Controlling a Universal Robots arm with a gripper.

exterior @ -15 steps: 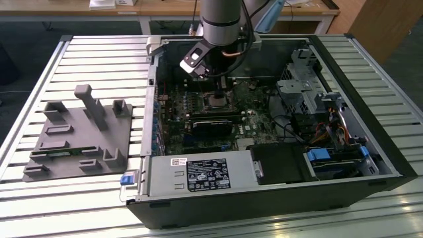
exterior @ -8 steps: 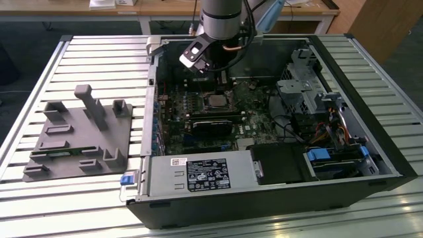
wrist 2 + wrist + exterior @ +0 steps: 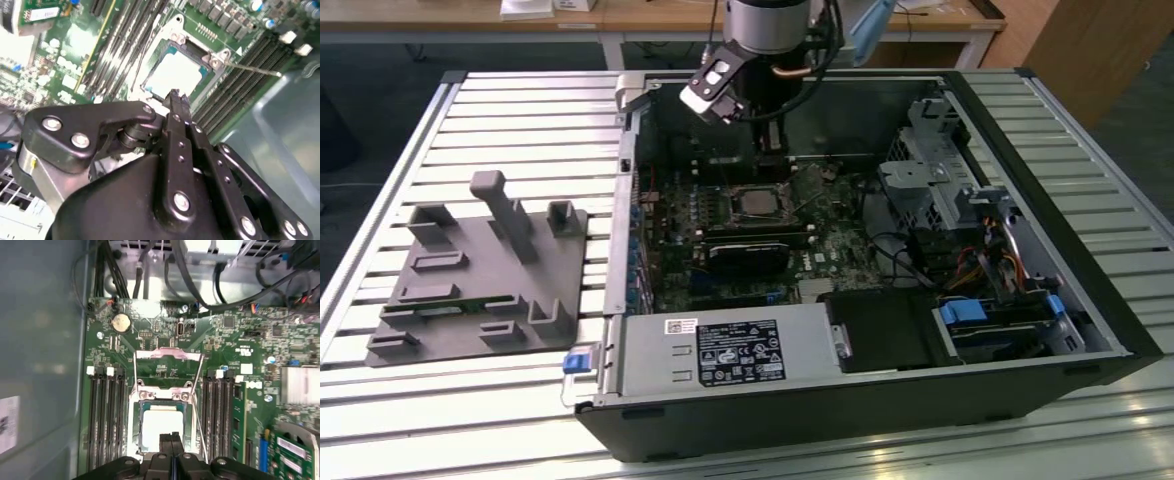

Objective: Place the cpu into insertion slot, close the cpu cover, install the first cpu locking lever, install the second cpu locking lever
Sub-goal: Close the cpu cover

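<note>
Silver-grey cpu [image 3: 161, 422] lies flat in the slot [image 3: 134, 426], face up, edges square to it. We see the gripper [image 3: 171, 436] empty, fingers pressed together, tips over the cpu's edge and hiding it. Beside the slot the cover [image 3: 167, 354] stands open.

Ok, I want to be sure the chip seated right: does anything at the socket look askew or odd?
Nothing looks damaged. The silver-grey square chip lies flat and square in the silver-rimmed socket. The thin silvery cover frame appears swung open, and a thin wire lever stands clear. The black end effector hangs shut over the chip.
</note>
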